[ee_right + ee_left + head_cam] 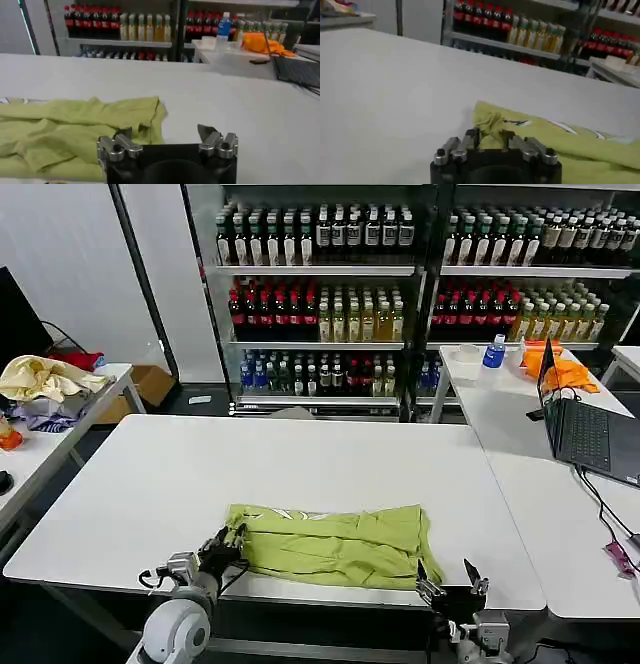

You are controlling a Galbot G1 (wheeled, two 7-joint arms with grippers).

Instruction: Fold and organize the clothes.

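The clothes are one lime-green T-shirt (335,544), lying as a long folded strip across the white table (300,464) near its front edge. A white print shows along its far edge (560,125). My left gripper (228,542) is at the strip's left end. Its fingers are close together on a bunched, raised corner of the green fabric (490,136). My right gripper (450,577) stands at the strip's right end with its fingers wide apart (164,132). One finger is over the shirt's corner (65,130), the other over bare table.
A heap of pale yellow and grey clothes (45,384) lies on the side table at left. On the right table are an open laptop (585,424), an orange cloth (565,372), a blue bottle (494,351) and cables (605,509). Bottle shelves (320,284) line the back.
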